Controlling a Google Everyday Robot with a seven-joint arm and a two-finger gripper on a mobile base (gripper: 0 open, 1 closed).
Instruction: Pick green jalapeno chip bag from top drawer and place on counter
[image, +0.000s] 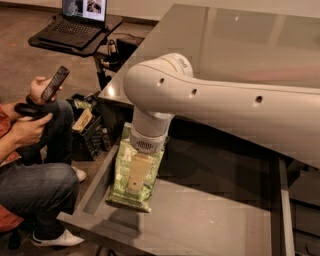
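Far left: a seated person (30, 185), phone (54, 83) in hand. Above, a laptop (82, 20) on its black stand. Next, flat in the left end of the open top drawer (210, 225), close to its side wall: the green jalapeno chip bag (119, 175). Directly over the bag's middle, pointing down: the gripper (135, 186), touching it or nearly so. Open, closed or gripping, cannot tell. Looks light, soft and crinkly, air-puffed, with brittle chips inside; likely slips or crumples under a hard squeeze. Best taken gently across the middle, or by a gathered pinch of film. To the right, the white arm (225, 105); behind it, the counter (240, 45), dark and glossy, not yet holding the bag.
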